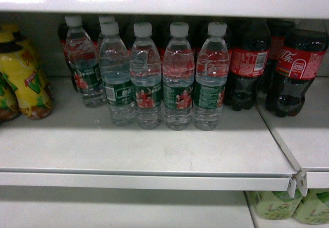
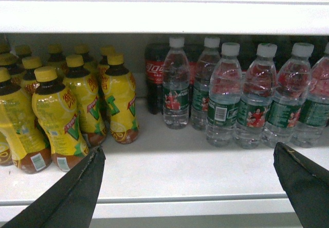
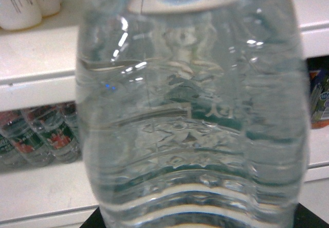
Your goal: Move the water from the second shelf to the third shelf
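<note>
Several water bottles (image 1: pixel 177 79), clear with white caps and dark green labels, stand in a row at the middle of a white shelf (image 1: pixel 154 151); the left wrist view shows them at the right (image 2: pixel 257 99). Another water bottle (image 3: pixel 190 115) fills the right wrist view, very close. My right gripper (image 3: pixel 200 223) is shut on it, and only dark finger tips (image 3: pixel 308 218) show at the bottom corners. My left gripper (image 2: pixel 187 187) hangs open in front of the shelf edge, its black fingers (image 2: pixel 72 197) wide apart with nothing between them. Neither gripper shows in the head view.
Dark cola bottles (image 1: pixel 249 63) with red labels stand right of the water. Yellow-labelled tea bottles (image 1: pixel 23 79) fill the shelf's left end. Pale green packs (image 1: pixel 288 205) sit on the shelf below. White bottles (image 3: pixel 20 1) stand on a higher shelf, with more water bottles (image 3: pixel 38 135) beneath it.
</note>
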